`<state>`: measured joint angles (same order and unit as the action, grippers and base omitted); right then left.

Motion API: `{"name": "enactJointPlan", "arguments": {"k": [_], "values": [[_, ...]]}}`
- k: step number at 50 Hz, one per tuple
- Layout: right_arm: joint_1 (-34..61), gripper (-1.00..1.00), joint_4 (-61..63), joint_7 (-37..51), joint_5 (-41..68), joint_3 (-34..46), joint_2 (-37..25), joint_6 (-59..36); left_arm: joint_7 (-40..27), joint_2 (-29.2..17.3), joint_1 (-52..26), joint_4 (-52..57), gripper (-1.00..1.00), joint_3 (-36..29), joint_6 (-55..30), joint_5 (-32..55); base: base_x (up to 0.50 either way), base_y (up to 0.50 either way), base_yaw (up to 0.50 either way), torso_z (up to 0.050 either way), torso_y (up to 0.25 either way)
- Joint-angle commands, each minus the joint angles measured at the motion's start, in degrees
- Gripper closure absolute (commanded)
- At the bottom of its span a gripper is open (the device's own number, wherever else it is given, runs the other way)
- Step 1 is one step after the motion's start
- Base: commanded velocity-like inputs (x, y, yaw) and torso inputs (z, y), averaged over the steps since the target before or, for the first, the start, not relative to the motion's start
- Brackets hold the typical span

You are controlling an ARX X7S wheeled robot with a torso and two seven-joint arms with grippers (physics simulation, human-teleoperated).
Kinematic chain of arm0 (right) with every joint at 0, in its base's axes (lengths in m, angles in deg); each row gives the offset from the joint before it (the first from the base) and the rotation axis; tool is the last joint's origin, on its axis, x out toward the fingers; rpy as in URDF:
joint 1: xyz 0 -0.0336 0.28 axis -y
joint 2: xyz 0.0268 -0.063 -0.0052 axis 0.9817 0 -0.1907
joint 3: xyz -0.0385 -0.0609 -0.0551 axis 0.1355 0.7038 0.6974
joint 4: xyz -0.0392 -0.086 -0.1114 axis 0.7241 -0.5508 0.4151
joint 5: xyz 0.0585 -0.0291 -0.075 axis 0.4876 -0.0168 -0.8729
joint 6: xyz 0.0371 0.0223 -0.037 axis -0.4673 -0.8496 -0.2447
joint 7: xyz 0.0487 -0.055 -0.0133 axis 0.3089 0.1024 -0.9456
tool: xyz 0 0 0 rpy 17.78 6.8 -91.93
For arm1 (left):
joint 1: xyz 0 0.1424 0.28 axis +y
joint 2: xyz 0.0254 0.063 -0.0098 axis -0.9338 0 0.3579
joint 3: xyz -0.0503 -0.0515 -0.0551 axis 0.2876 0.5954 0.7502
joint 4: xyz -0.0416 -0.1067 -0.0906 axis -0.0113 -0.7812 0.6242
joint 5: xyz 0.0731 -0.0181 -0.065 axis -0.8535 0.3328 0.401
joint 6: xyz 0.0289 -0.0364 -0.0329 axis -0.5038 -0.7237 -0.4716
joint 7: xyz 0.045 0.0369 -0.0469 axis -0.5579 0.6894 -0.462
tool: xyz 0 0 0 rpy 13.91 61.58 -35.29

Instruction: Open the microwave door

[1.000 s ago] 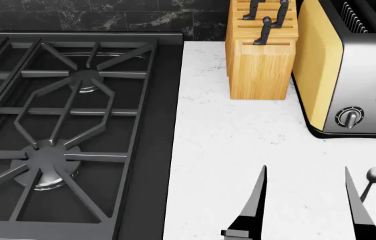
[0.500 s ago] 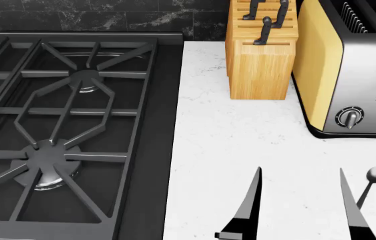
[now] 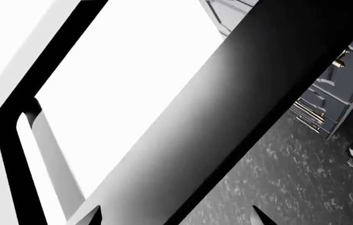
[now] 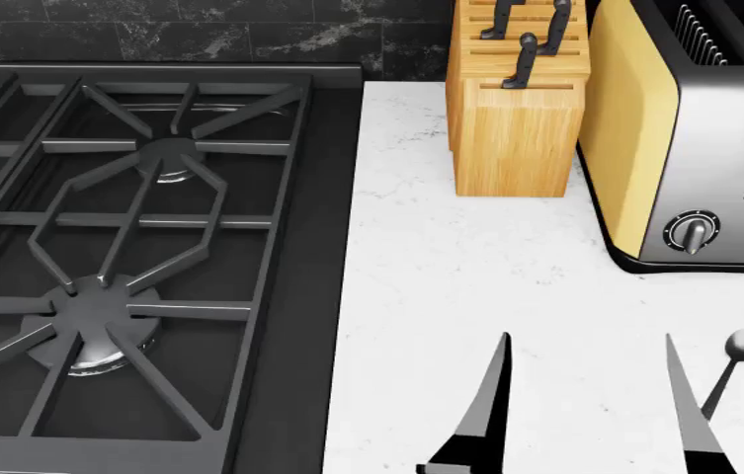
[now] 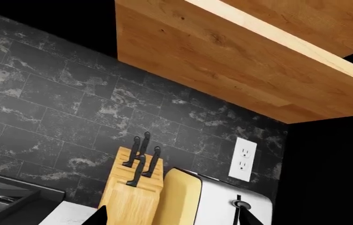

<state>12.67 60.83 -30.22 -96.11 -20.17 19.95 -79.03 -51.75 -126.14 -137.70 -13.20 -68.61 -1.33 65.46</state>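
The microwave and its door are out of view in every frame. My right gripper (image 4: 589,420) hovers low over the white counter (image 4: 438,267) near the front edge. Its two dark fingers are spread wide with nothing between them. In the right wrist view the right gripper (image 5: 173,220) points toward the knife block (image 5: 135,192) and the toaster (image 5: 217,204). Only the tips of my left gripper (image 3: 176,218) show in the left wrist view, wide apart and empty. It sits close to a white panel with a black frame (image 3: 120,108); what that panel belongs to is unclear.
A black gas stove (image 4: 122,247) fills the left. The wooden knife block (image 4: 517,109) and yellow-and-steel toaster (image 4: 695,138) stand at the counter's back right. A small round-headed rod (image 4: 738,346) lies beside the right finger. A wooden cabinet (image 5: 226,47) hangs overhead. Dark floor (image 3: 289,168) lies below the left arm.
The right gripper's fingers have slid slightly left and back toward the bottom edge of the head view. Everything else is unchanged.
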Motion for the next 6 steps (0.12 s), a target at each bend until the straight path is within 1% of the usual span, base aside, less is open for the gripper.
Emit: {"name": "enactJointPlan", "arguments": {"k": [1,6], "values": [[0.2,-1.00,1.1,0.0,-0.9,0.5,0.1,-1.4,-1.7,-0.4,1.3,-3.6,-1.00,-0.3,2.1,2.3,0.00,0.00,0.00,0.000,0.000],[0.3,-1.00,1.5,0.1,-1.6,0.9,0.3,-2.3,-2.9,-0.4,2.1,-4.3,-1.00,-0.7,2.6,3.8,0.00,0.00,0.00,0.000,0.000]]}}
